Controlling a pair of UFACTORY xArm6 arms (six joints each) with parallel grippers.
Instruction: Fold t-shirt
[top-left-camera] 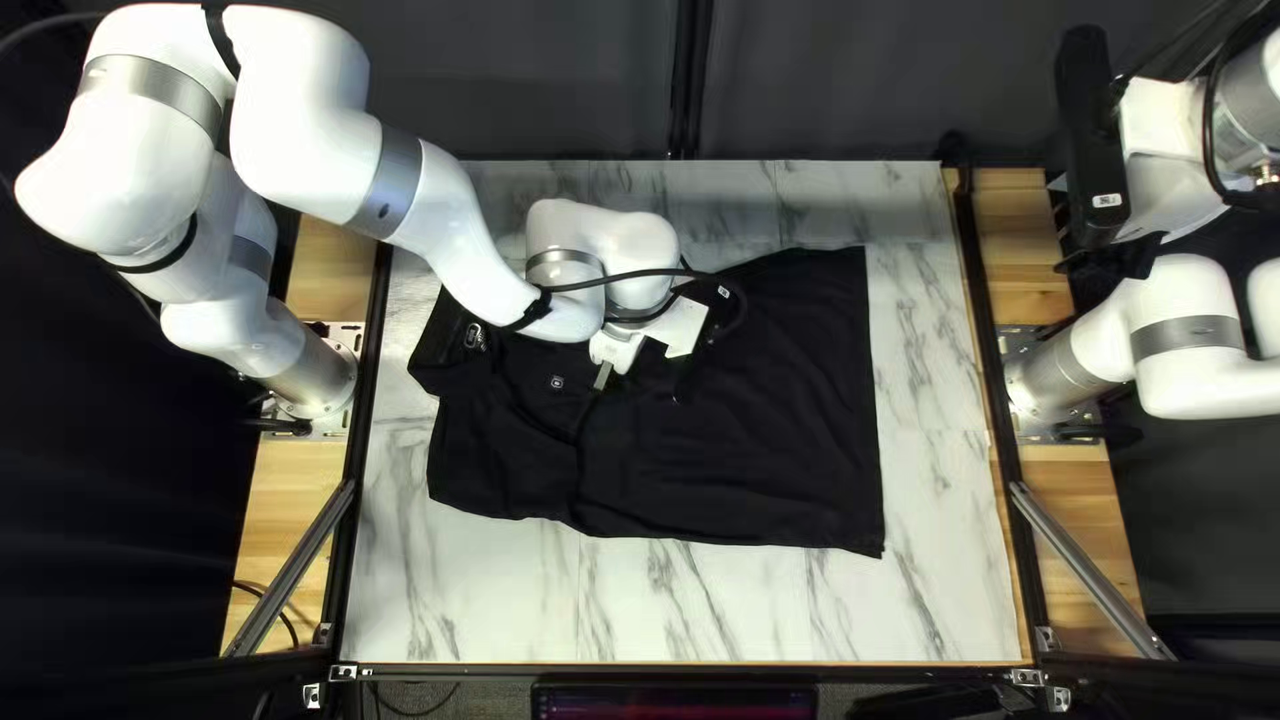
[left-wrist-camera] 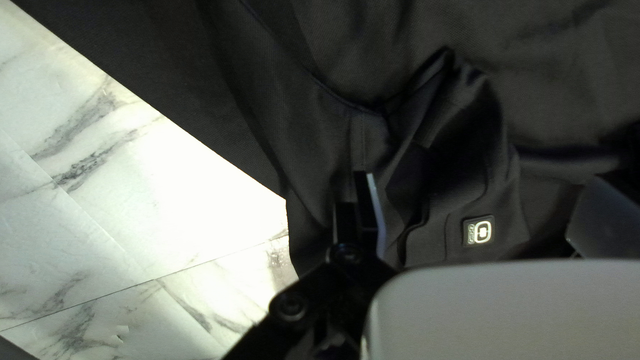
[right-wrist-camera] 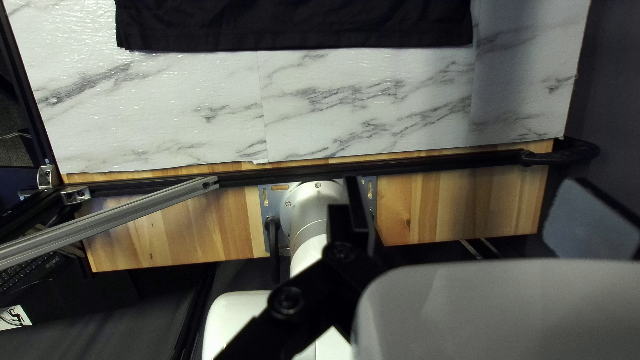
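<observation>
A black t-shirt (top-left-camera: 774, 440) lies across the table under my left arm, its straight hem toward the right of the top left view. My left gripper (top-left-camera: 643, 384) is low over its middle, fingers spread. In the left wrist view, raised, rumpled folds of the t-shirt (left-wrist-camera: 460, 140) and a small light logo are between the wide-apart fingers of my left gripper (left-wrist-camera: 483, 193); neither side pinches them. My right gripper (top-left-camera: 1127, 254) is up beyond the table's right edge. The right wrist view shows my right gripper (right-wrist-camera: 467, 193) open and holding nothing, with the t-shirt's hem (right-wrist-camera: 300, 30) ahead.
Marble-patterned tabletop (top-left-camera: 694, 607) shows around the shirt. Wooden strips (top-left-camera: 1080, 507) and black rails run along both sides, with a slanted metal bar (top-left-camera: 1087, 567) near the right front corner. My left arm (top-left-camera: 454, 240) crosses over the table's far left part.
</observation>
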